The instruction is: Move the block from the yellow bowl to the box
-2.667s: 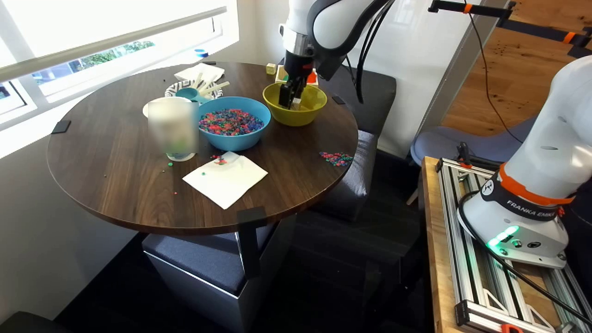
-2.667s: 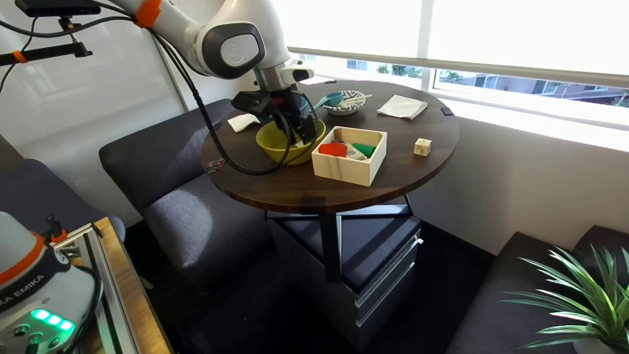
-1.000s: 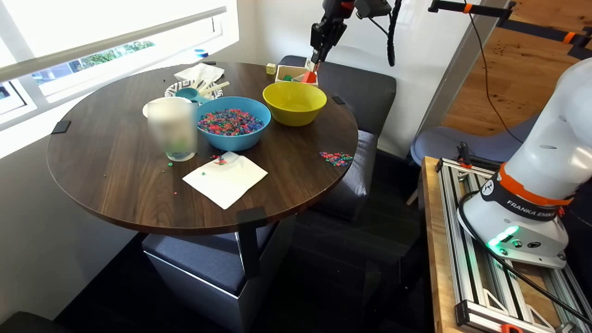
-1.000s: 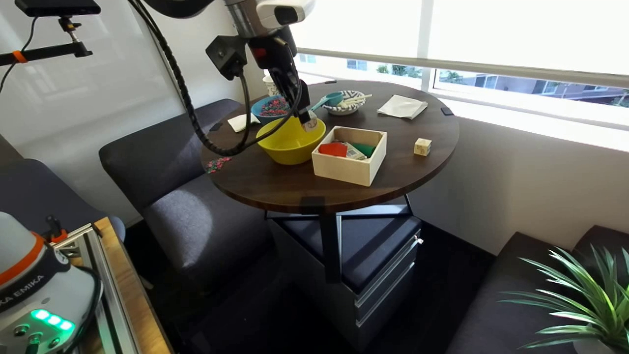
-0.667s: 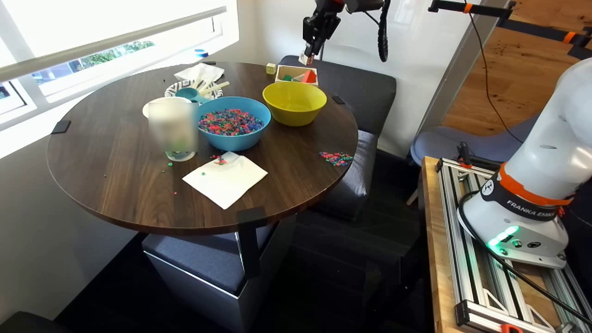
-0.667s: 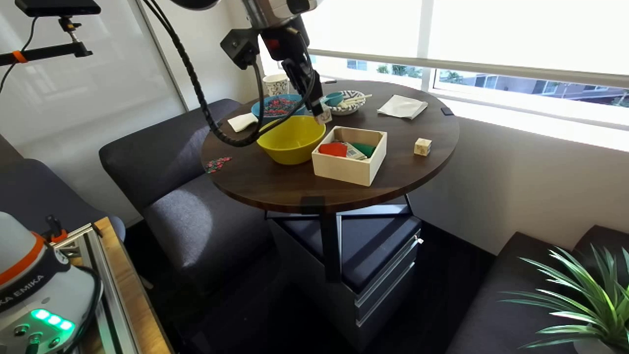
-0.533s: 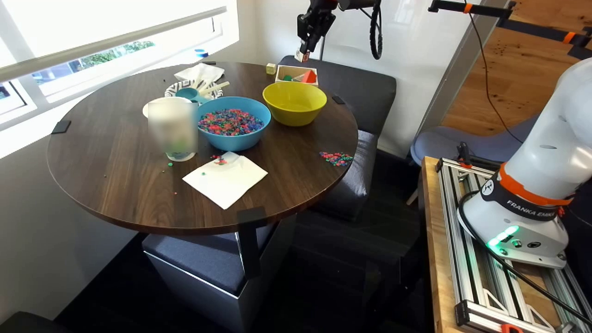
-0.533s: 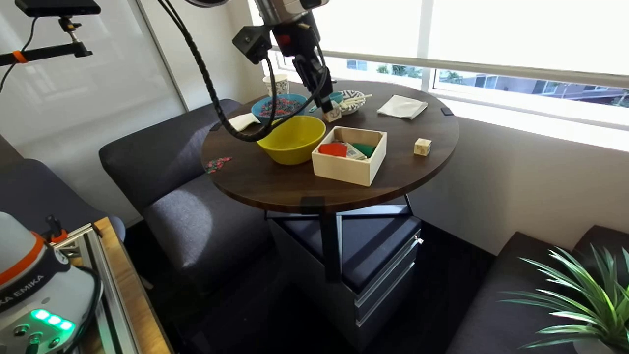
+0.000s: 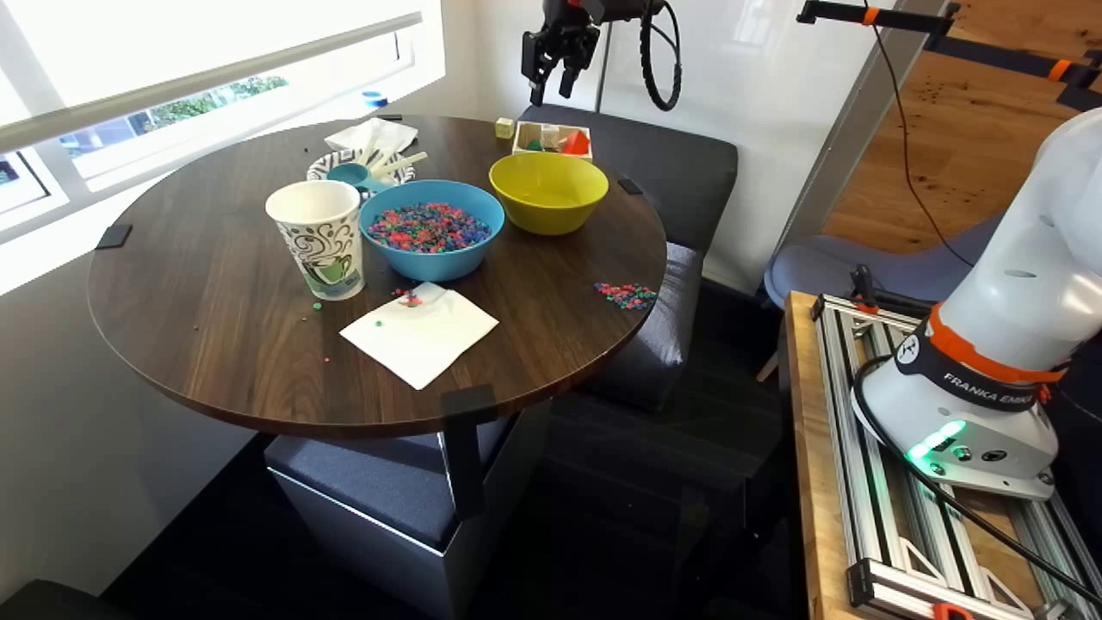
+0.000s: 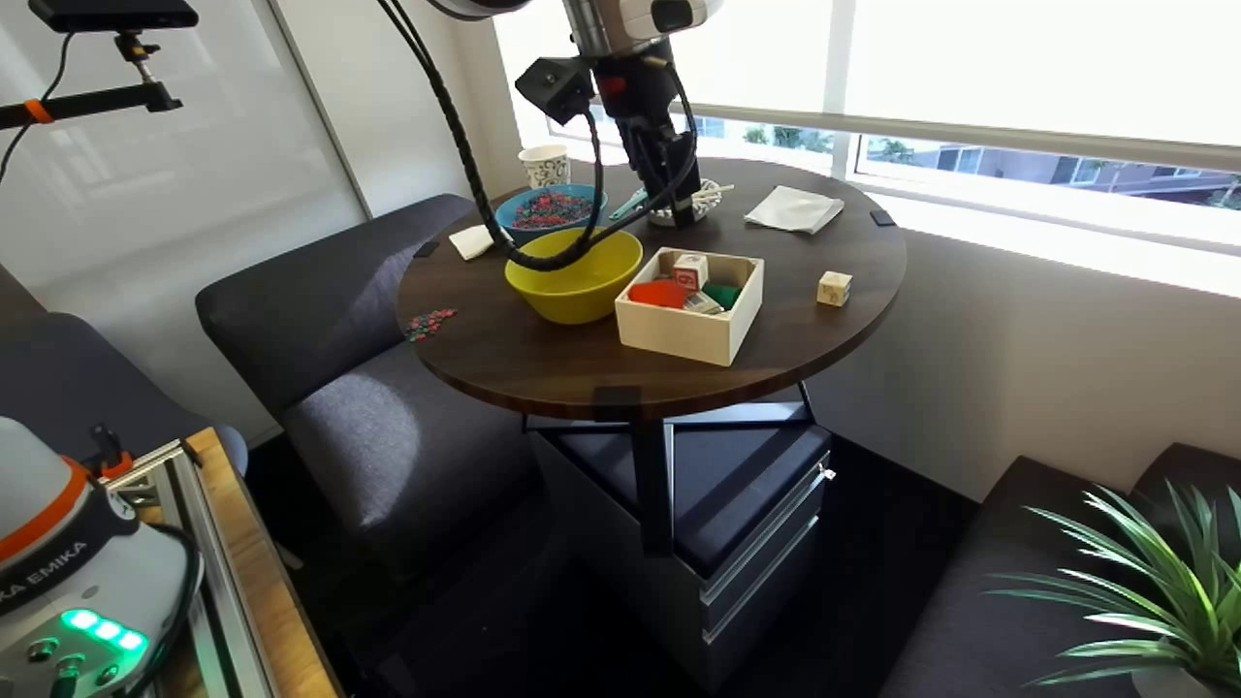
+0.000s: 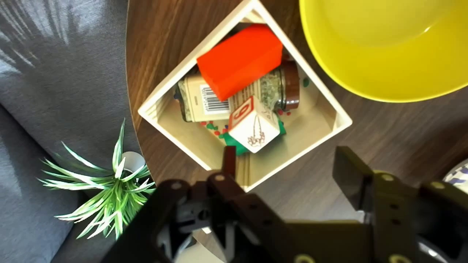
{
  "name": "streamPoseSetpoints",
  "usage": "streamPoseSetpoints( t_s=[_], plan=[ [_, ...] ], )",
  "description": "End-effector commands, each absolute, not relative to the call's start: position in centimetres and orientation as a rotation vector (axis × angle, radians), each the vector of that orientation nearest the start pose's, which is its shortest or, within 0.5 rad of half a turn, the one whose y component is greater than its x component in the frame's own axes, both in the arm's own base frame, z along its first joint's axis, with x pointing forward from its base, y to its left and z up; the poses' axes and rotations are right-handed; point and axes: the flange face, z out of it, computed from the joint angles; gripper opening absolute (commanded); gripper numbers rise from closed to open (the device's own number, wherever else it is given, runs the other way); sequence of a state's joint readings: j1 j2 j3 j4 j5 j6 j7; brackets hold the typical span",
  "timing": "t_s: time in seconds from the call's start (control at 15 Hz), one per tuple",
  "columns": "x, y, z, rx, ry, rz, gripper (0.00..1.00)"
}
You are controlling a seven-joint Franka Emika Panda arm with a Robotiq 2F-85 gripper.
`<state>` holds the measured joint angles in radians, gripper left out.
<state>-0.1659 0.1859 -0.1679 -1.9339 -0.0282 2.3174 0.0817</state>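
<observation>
At left in the wrist view, a potted plant [image 11: 117, 188] shows beyond the edge of the table [image 11: 402, 128]. Next, the box [image 11: 310, 126] contains the block [image 11: 255, 126]; the gripper [image 11: 287, 166] is clear of it, its jaws spread wide. Further right, the yellow bowl [image 11: 384, 69] stands just beside the box.

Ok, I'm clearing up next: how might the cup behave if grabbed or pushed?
The cup would probably tip easily: it stands tall on a base narrower than its rim. It looks like paper, so it is likely light and easily dented. Its inside bottom is hidden, so extra weight is possible.
</observation>
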Motion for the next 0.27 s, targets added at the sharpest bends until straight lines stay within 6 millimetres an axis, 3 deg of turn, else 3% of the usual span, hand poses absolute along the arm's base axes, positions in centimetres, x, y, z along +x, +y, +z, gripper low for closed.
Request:
streamPoseSetpoints(
  t_s=[0.0,0.07,0.13,0.2],
  plan=[
    [58.2,-19.6,42.7,-3.119,0.602,-0.325,1.0],
    [57.6,-18.9,43.8,-3.105,0.503,-0.399,1.0],
    [58.7,-19.8,42.3,-3.132,0.59,-0.343,1.0],
    [58.7,-19.7,42.8,-3.13,0.576,-0.359,0.99]
  ],
)
